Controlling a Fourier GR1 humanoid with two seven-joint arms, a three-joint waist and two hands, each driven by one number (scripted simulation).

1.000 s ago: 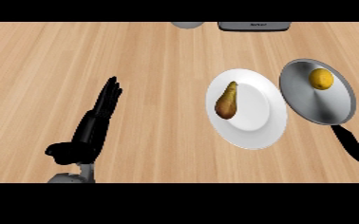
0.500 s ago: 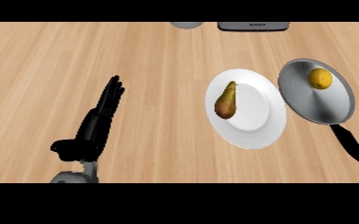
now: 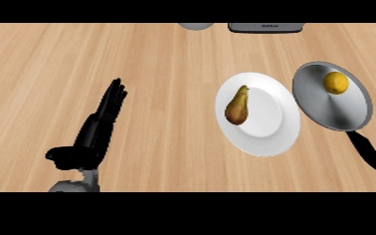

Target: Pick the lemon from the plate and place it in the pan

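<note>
In the pan point(image 3: 332, 110) at far right the lemon point(image 3: 336, 82) already lies, clear of the plate point(image 3: 273, 129), where only a pear point(image 3: 236, 106) remains. Left hand point(image 3: 94, 132) rests at near left, fingers straight, holding nothing; right hand unseen. Risk: the round lemon rolling out if the pan gets nudged.

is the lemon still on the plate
No, the lemon lies in the pan; only a pear sits on the plate.

Matt wooden counter point(image 3: 147, 55), glossy white plate point(image 3: 275, 129), brushed-metal pan point(image 3: 330, 109).
</note>
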